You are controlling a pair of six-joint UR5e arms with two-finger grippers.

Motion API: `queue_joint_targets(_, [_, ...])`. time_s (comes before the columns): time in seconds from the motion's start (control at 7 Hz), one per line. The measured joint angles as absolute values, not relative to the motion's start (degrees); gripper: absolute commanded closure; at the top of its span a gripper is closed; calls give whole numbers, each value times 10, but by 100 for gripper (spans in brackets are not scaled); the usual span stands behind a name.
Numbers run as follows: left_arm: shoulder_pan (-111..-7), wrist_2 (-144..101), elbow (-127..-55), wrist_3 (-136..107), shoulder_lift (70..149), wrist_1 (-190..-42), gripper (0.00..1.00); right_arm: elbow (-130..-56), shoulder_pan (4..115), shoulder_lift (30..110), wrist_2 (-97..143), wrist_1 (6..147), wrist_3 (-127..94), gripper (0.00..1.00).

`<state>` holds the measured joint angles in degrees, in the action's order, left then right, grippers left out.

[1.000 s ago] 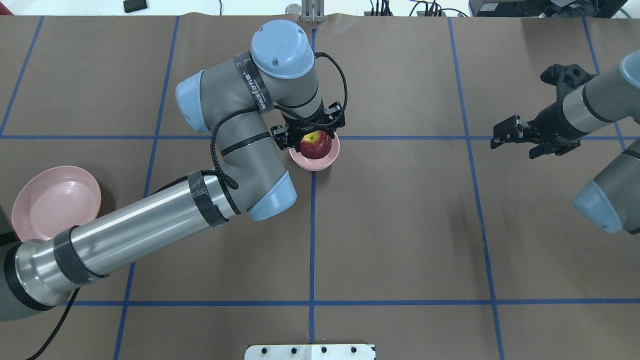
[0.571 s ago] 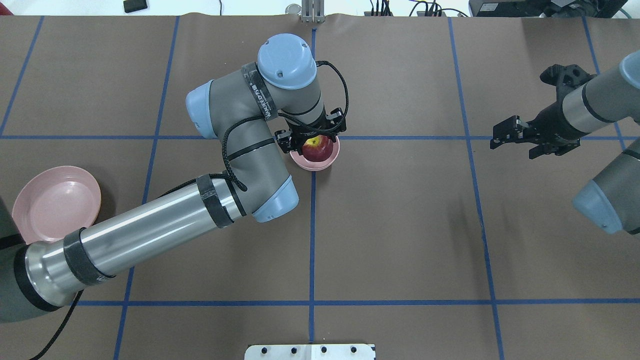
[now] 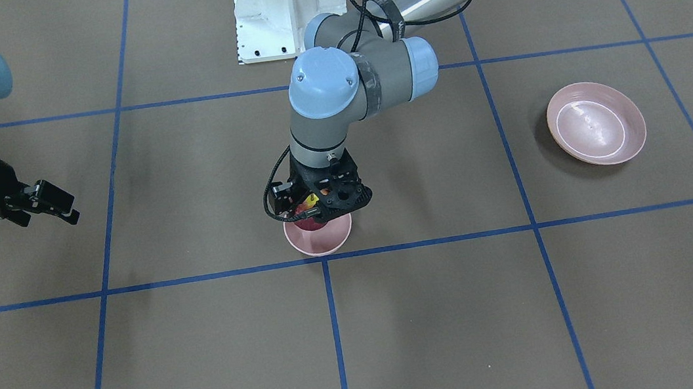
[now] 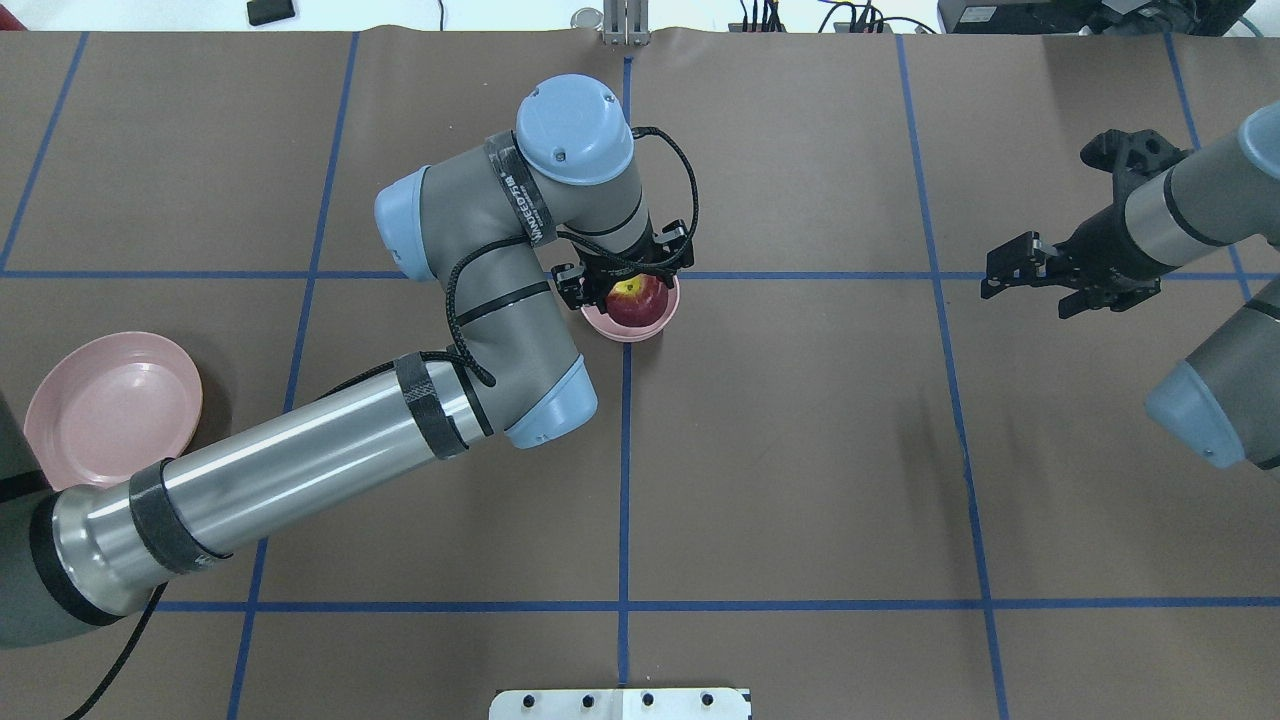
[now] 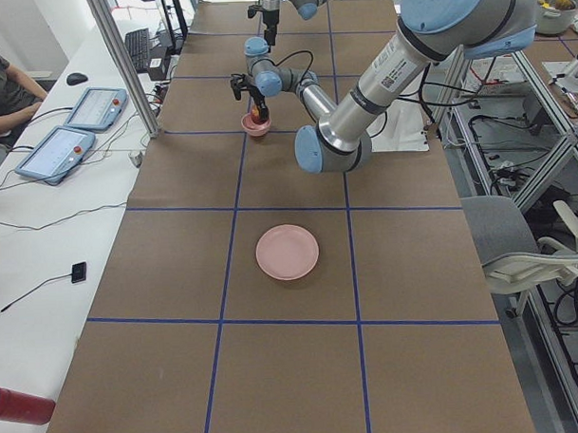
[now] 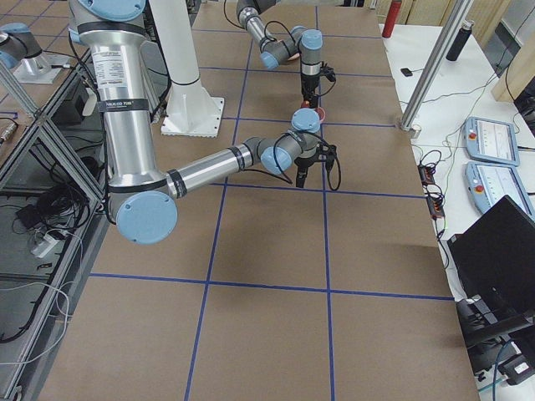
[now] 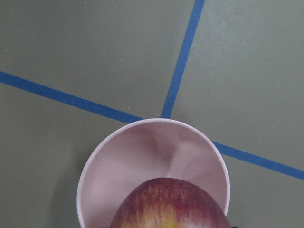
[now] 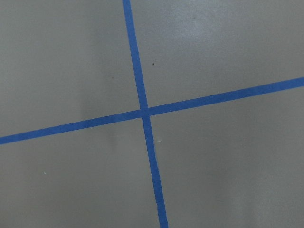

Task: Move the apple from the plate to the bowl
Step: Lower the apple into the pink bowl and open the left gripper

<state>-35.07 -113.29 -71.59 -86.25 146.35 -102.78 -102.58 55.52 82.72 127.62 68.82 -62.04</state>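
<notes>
The bowl stands near the middle of the counter, on a crossing of the tape lines, on the half farther from the robot. The apple sits in the bowl's mouth, its top above the rim. The left pincer is straight over the apple, a finger at either side. The plate lies well apart to the robot's left, about halfway from the bowl to the counter's left end and nearer the robot than the bowl. The right pincer hangs well apart to the bowl's right, above another crossing of the lines and about as far out as the bowl
</notes>
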Motion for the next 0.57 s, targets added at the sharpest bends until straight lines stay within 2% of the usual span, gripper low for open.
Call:
queue_joint_targets(0.29, [-351,-1133,-717,-862,1462,-1029,45,-1026,555,827,1276,688,-621,0])
queue_joint_targets(0.57, [-351,-1133,-719,-861,1461,-1031,16,-1026,555,826,1276,688,-622,0])
